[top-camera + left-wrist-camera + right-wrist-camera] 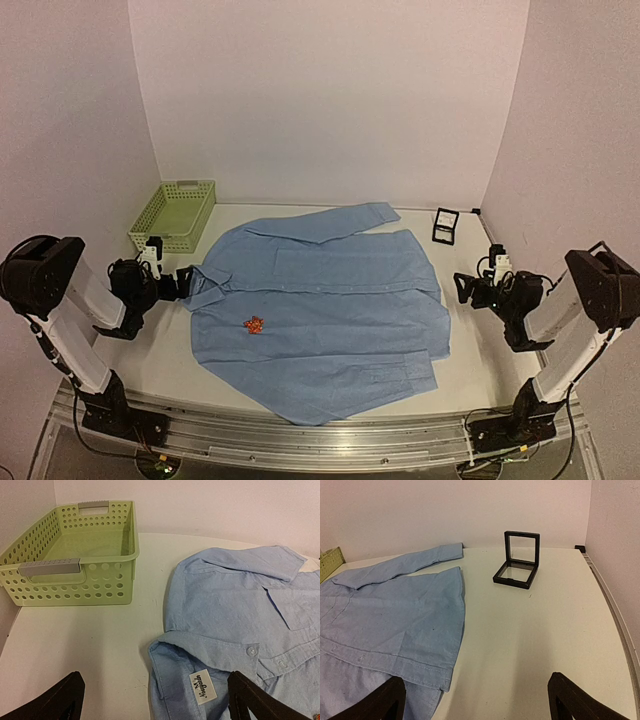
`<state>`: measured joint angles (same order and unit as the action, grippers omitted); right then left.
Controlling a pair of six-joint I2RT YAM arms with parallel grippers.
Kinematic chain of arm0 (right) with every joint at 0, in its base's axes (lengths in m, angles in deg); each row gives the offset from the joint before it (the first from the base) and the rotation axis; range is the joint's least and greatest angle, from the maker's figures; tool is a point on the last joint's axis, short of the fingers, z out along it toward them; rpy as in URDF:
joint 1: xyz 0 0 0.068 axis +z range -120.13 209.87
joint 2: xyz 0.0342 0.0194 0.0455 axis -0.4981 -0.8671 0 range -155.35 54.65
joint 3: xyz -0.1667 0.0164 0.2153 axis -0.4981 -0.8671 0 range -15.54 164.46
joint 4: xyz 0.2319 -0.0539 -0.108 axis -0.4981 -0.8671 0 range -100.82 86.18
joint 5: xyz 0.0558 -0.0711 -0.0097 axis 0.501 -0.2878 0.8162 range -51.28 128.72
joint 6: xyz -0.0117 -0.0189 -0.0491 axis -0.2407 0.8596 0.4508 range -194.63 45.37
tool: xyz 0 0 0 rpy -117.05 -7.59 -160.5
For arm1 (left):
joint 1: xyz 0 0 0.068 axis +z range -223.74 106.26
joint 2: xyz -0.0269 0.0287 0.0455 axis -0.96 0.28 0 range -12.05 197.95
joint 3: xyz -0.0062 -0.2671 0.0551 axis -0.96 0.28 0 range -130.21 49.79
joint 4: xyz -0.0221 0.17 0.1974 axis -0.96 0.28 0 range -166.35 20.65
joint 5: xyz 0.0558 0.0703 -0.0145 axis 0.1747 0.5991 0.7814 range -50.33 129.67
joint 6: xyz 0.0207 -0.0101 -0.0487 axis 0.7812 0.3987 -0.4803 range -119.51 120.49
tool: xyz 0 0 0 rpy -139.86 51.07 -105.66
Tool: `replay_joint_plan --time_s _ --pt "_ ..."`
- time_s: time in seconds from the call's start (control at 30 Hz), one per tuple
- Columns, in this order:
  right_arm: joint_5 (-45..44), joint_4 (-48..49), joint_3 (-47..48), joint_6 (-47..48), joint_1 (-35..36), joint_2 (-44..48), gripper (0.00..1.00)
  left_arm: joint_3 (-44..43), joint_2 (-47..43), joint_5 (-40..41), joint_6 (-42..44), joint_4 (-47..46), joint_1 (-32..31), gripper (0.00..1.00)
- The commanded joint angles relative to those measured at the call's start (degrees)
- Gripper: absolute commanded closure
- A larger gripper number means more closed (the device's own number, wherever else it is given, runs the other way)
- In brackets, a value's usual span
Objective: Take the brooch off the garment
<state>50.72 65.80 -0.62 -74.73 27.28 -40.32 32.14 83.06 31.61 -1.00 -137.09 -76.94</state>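
- Your left claw (155, 680) hangs released, its two fingers spread wide, right over the collar of the garment (320, 310); the collar's white label (201, 689) sits just inside the right-hand finger
- Your right claw (476, 680) is likewise released, fingers wide apart over bare table (545, 630), with the shirt's hem just to its left and the small black box (516, 562) ahead of it, lid standing up
- The brooch (256, 324) sits on the shirt front, near your left claw on its inboard side and a little back toward the arm bases; it is well apart from your right claw, with most of the shirt between them
- Neither wrist view shows the brooch clearly, so steer by the overhead view
- Expect the brooch to be light, hard and knobbly, probably slippery on the pads and likely delicate; take it by the sides of the cluster, low against the cloth, with a gentle squeeze
- The cloth is soft and limp and will likely rise with the brooch, so pin the fabric just beside it with your other claw before you pull
- How it is fastened cannot be seen, so ease rather than tug
- The green basket (186, 183) stands beyond your left claw, off to its left, apart from the shirt
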Motion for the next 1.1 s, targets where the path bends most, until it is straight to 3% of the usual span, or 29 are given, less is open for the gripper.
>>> replay_joint_plan --time_s 0.0,0.13,0.2,0.3,0.37,0.47,0.53,0.63,0.77,0.93,1.0,1.07 --pt "-2.6 -3.7 3.0 -2.2 -0.2 3.5 0.02 -1.2 -0.1 -1.0 0.3 -3.1 0.2 0.0" --pt "-3.7 -16.4 8.2 -3.0 -0.2 10.2 0.02 -1.2 -0.1 -1.0 0.3 -3.1 0.2 0.0" --pt "-4.7 -17.9 9.5 -7.7 -0.2 13.6 0.02 -1.2 -0.1 -1.0 0.3 -3.2 0.2 0.0" --pt "4.1 -18.7 12.3 -14.8 -0.2 15.9 0.02 -1.0 -1.4 -0.3 -0.4 -2.7 0.2 0.0" --pt "10.8 -19.7 15.5 -21.7 -0.2 14.8 0.02 -2.7 -5.2 0.6 -0.6 2.4 0.2 0.0" --pt "20.6 -17.7 18.7 -33.2 0.9 11.4 0.02 -5.7 -13.3 -5.6 1.2 13.4 0.2 0.0" --pt "22.1 -16.3 19.7 -36.5 5.3 10.1 0.02 -4.3 -19.6 -9.7 0.7 16.4 0.2 0.0" --pt "17.6 -20.9 22.7 -34.5 14.8 9.9 0.02 -0.8 -29.7 -18.0 0.7 19.4 0.1 0.0" --pt "10.4 -35.1 33.3 -33.7 27.2 4.7 0.08 -5.1 -36.8 -34.1 11.0 39.4 -0.6 0.0" --pt "5.8 -47.3 48.3 -39.0 40.6 -7.2 0.17 -13.0 -34.1 -38.0 29.8 61.2 -7.6 0.0" --pt "6.1 -48.6 52.7 -43.0 44.3 -12.7 0.22 -15.9 -31.2 -39.2 40.7 70.4 -11.1 0.0" --pt "7.2 -49.9 57.0 -46.2 47.0 -18.5 0.27 -18.4 -27.5 -39.1 46.4 75.9 -13.9 0.0"
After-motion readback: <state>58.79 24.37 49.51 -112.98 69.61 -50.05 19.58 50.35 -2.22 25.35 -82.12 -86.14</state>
